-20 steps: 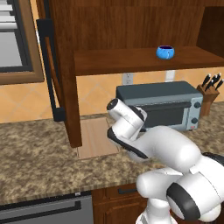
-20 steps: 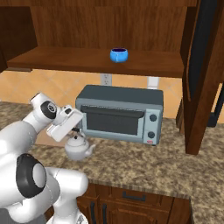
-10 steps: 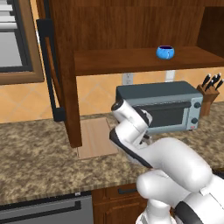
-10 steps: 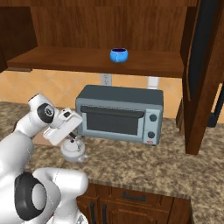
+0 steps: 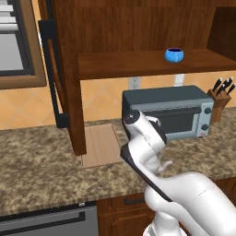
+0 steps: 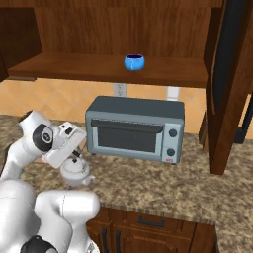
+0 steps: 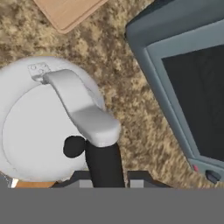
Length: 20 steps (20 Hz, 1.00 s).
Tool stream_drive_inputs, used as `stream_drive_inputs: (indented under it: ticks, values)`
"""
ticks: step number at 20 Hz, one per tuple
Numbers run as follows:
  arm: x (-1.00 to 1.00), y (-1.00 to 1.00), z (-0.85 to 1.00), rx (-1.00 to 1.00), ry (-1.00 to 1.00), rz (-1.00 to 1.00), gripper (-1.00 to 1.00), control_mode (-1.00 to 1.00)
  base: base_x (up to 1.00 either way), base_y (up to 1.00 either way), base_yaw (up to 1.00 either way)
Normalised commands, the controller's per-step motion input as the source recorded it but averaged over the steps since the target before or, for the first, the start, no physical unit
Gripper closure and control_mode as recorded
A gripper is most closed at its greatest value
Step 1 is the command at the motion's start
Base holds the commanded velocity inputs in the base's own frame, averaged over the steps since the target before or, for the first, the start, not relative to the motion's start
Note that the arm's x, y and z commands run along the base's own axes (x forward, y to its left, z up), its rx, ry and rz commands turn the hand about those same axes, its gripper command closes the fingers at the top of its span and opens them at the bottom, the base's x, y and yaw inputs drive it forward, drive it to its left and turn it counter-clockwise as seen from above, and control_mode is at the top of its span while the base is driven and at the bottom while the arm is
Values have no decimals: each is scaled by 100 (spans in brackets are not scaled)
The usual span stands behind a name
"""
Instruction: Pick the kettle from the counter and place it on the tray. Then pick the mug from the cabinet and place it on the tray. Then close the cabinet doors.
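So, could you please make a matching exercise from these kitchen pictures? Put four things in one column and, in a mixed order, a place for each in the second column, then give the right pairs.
Things:
1. mug
2. kettle
3. tray
4. knife block

Places:
A. on the counter, partly behind the open left cabinet door
B. at the right end of the toaster oven
C. on the cabinet shelf
D. in the gripper

Pairs: 1-C, 2-D, 3-A, 4-B

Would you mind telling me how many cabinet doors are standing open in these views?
2. One cabinet door hangs open at the cabinet's left end, above the tray. The other door hangs open at the right end, right of the toaster oven.
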Motion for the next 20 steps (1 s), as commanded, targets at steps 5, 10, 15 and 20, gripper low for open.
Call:
stream_drive_inputs:
  ticks: [5, 10, 15, 20]
  values:
    - [-36, 28, 35, -1, -3, 55, 100, -100, 0, 0, 0]
    - [-12, 21, 19, -6, -2, 79, 100, -100, 0, 0, 0]
    - [-2, 34, 4, -4, -1, 90, 100, -100, 0, 0, 0]
    - [4, 38, 31, -10, -1, 56, 100, -100, 0, 0, 0]
